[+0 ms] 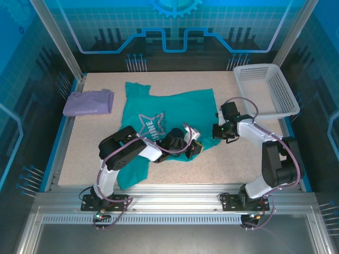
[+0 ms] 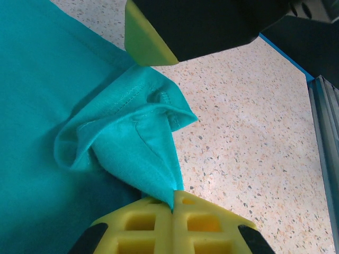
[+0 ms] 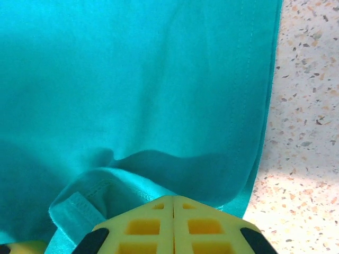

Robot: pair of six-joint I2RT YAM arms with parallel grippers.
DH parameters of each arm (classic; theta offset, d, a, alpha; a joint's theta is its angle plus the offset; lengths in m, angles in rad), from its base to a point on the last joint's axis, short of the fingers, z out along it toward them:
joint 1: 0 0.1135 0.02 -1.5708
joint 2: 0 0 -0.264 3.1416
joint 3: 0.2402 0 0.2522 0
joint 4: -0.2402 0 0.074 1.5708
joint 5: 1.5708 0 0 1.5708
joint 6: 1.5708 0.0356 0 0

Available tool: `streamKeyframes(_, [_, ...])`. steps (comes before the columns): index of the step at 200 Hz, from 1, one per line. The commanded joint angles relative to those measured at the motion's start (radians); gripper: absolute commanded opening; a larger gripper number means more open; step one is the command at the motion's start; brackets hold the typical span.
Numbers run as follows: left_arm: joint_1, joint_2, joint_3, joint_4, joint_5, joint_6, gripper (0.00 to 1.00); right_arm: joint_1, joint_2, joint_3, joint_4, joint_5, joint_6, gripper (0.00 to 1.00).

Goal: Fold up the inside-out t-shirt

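Note:
The inside-out t-shirt (image 1: 175,108) lies spread on the speckled table, teal, with a pale star print near its middle. My left gripper (image 1: 197,147) is at the shirt's near right corner, and its yellow pads (image 2: 159,227) are shut on a pinched fold of the teal cloth (image 2: 132,143). My right gripper (image 1: 217,131) sits at the shirt's right edge. Its pads (image 3: 143,227) are pressed together, with the cloth (image 3: 132,79) bunched up against their tips and a hemmed fold (image 3: 79,206) raised beside them. The two grippers are close together.
A folded lavender garment (image 1: 87,102) lies at the table's far left. A white mesh basket (image 1: 267,87) stands at the far right corner. Bare speckled tabletop (image 1: 238,164) shows to the right of and in front of the shirt.

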Motion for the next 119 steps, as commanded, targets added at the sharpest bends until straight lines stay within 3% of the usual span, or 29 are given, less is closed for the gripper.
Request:
streamKeyframes(1, [0.009,-0.034,0.002,-0.01,0.03,0.013,0.0,-0.01,-0.052,-0.023,-0.034,-0.094,-0.013,0.14])
streamKeyframes(40, [0.009,-0.027,0.011,-0.01,0.033,0.01,0.0,0.035,-0.127,-0.092,-0.047,-0.071,0.016,0.35])
streamKeyframes(68, [0.009,-0.022,0.017,-0.008,0.041,0.005,0.0,0.071,-0.079,-0.06,-0.043,-0.043,0.012,0.43])
streamKeyframes(101, [0.01,-0.022,0.013,-0.006,0.042,0.003,0.0,0.102,0.002,-0.002,-0.05,-0.021,-0.005,0.43])
streamKeyframes(119, [0.01,-0.02,0.01,0.0,0.041,0.001,0.0,0.101,0.027,0.02,-0.049,-0.026,-0.018,0.33])
